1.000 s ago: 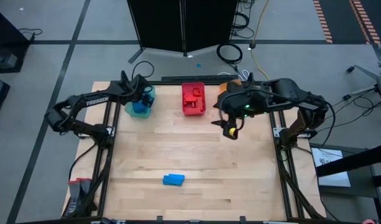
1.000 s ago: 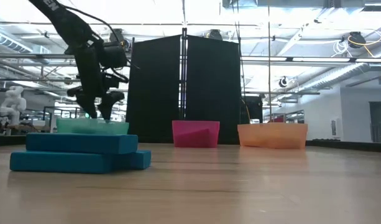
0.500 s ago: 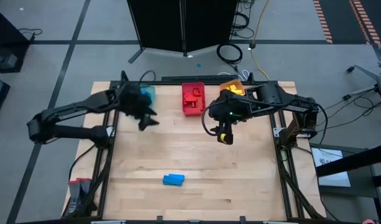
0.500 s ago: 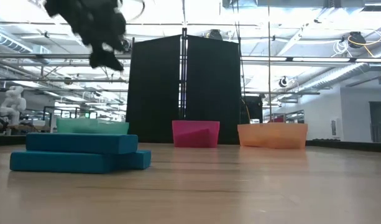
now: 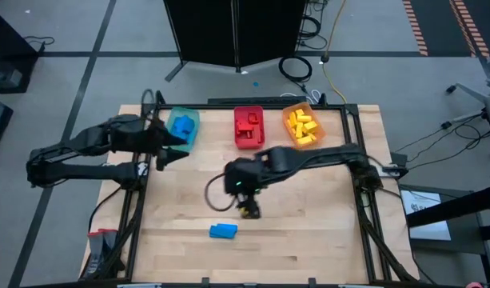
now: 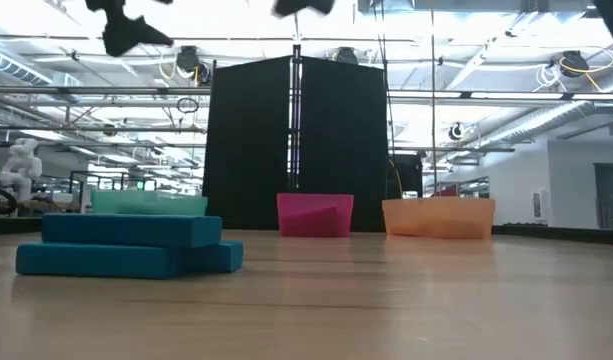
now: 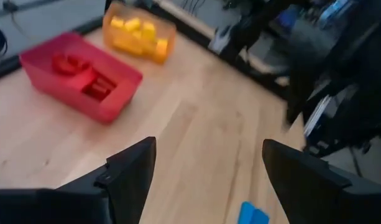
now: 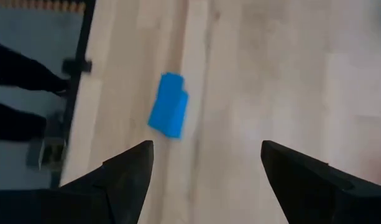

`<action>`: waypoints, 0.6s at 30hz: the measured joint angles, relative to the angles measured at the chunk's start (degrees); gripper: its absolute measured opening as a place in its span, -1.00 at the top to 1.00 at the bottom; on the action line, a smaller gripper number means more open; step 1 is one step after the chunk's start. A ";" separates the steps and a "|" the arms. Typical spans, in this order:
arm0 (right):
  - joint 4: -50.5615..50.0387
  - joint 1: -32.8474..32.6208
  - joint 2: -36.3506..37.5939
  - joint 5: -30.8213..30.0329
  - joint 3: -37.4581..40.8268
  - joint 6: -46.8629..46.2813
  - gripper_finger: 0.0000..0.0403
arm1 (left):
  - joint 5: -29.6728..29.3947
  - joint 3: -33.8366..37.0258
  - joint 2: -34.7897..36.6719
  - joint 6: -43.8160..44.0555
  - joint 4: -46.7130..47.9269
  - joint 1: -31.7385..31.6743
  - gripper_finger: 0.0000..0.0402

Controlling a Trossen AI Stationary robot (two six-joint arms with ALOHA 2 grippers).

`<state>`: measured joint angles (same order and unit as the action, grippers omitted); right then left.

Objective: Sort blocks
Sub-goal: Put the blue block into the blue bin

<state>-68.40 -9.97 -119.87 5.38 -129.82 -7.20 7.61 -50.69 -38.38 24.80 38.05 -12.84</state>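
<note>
Two blue blocks (image 5: 223,231) lie on the table near its front edge, one resting on top of the other (image 6: 126,245). My right gripper (image 5: 246,210) hovers open a little beyond and above them; its wrist view shows them (image 8: 168,113) ahead of the spread fingers (image 8: 206,168). My left gripper (image 5: 169,148) is open and empty, raised beside the teal bin (image 5: 183,128) at the table's left; its wrist view (image 7: 206,186) looks across the table. The teal bin holds blue blocks, the red bin (image 5: 248,126) red ones, the orange bin (image 5: 302,126) yellow ones.
The three bins stand in a row along the table's far edge. A black panel (image 6: 296,140) stands behind the table. My right arm (image 5: 316,158) stretches from the right edge over the table's middle. Bare wood lies around the blue blocks.
My left gripper has risen from over the teal bin, drawn back toward the table's left edge and tipped up toward level. My right gripper has swung from beside the orange bin toward the table's middle and near edge, sinking toward the blue blocks. The blocks have not moved.
</note>
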 joint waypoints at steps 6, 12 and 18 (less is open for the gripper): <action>14.26 -2.60 -8.56 2.31 0.00 -9.20 -0.46 | -0.17 -1.07 4.78 -0.09 0.05 0.59 -0.48; 24.18 -4.83 -15.51 -1.37 0.00 -17.49 -0.47 | 0.33 -1.17 8.83 -1.12 0.84 0.57 -0.48; 23.55 -5.78 -19.89 -3.82 0.00 -22.71 -0.46 | 0.51 -1.17 11.60 -1.14 2.17 0.57 -0.48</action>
<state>-44.85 -15.75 -139.75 1.55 -129.82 -29.91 8.12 -51.86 -26.77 23.66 40.23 -12.27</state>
